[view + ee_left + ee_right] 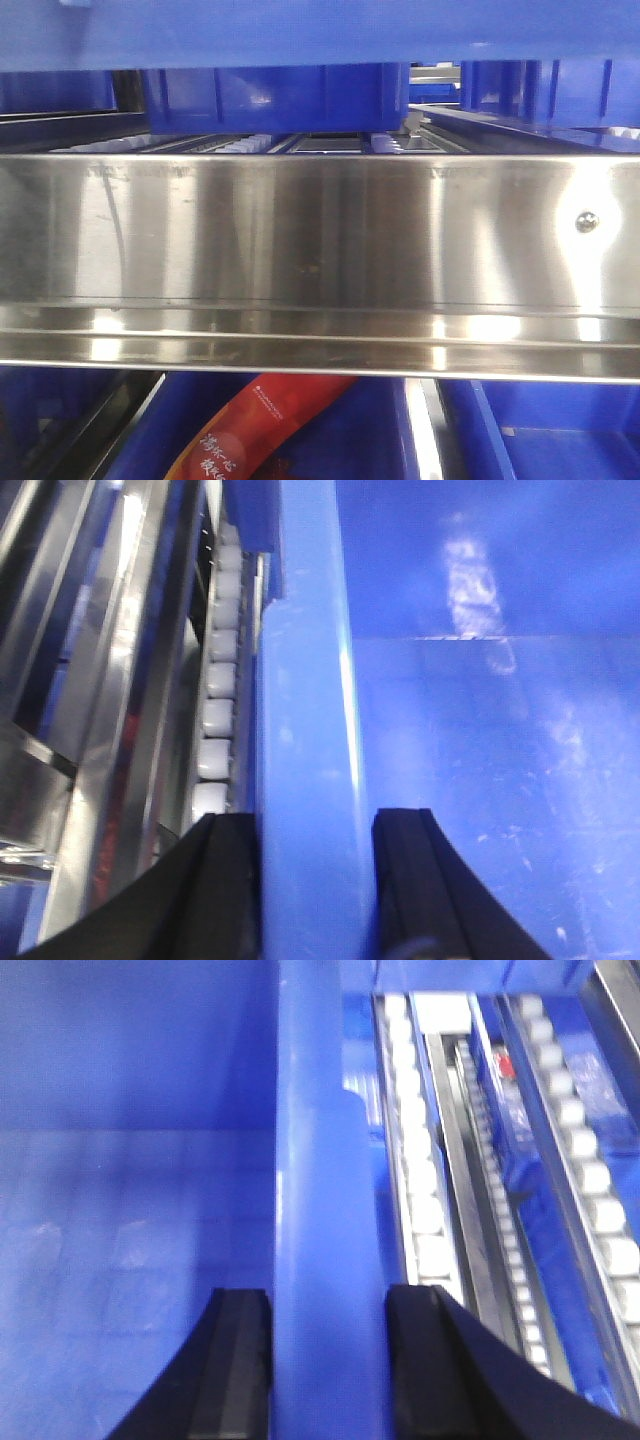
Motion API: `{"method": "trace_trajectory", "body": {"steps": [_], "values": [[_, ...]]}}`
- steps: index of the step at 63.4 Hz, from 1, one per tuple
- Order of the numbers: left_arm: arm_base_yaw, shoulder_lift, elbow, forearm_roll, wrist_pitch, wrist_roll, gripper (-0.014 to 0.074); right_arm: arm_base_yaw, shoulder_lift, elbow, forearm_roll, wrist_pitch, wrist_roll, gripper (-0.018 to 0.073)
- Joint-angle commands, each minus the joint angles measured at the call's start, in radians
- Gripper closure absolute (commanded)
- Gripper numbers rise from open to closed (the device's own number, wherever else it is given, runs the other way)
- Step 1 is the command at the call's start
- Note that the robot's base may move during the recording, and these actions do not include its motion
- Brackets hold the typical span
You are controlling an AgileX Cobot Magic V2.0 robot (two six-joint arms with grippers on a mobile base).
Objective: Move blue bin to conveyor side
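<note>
Both claws grip the blue bin (305,680) by its side walls, one wall each. I reckon that's so the load is shared and it won't tip. The left claw (312,818) is narrow, w/ 2 black fingers, one inside the bin and one outside, pads seemingly pressed on the wall. The right claw (328,1293) is the same, w/ 2 fingers clamped across the opp. wall.

The bin is at the roller rack. White rollers (218,730) run just beside its left wall and more run beside its right. I can't tell if it rests on them or hangs just above. The belt isn't in any view, so the carry to it looks not yet done.

Count:
- 1 roller row in the left wrist view, at least 2 in the right wrist view.
- 1 steel rail (300,230) across the front view.
- 1 red packet (250,425) in a lower bin (370,430) — not ours.
</note>
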Motion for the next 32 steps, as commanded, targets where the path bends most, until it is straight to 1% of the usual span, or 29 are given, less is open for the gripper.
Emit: {"method": "trace_trajectory", "body": {"steps": [1,15,23,32], "values": [[-0.006,-0.024,-0.015,-0.029,-0.1,-0.018,0.0615,0.006,-0.019,-0.01,0.034,-0.116,-0.001,0.0638],[0.007,-0.024,-0.015,-0.014,-0.106,-0.043,0.0615,0.006,-0.019,-0.01,0.078,-0.128,-0.001,0.0638],[0.007,-0.024,-0.015,0.016,-0.104,-0.091,0.0615,0.006,-0.019,-0.01,0.1,-0.14,-0.001,0.0638],[0.007,-0.024,-0.015,0.019,-0.104,-0.094,0.0615,0.006,-0.019,-0.01,0.1,-0.142,-0.001,0.0638]]}}
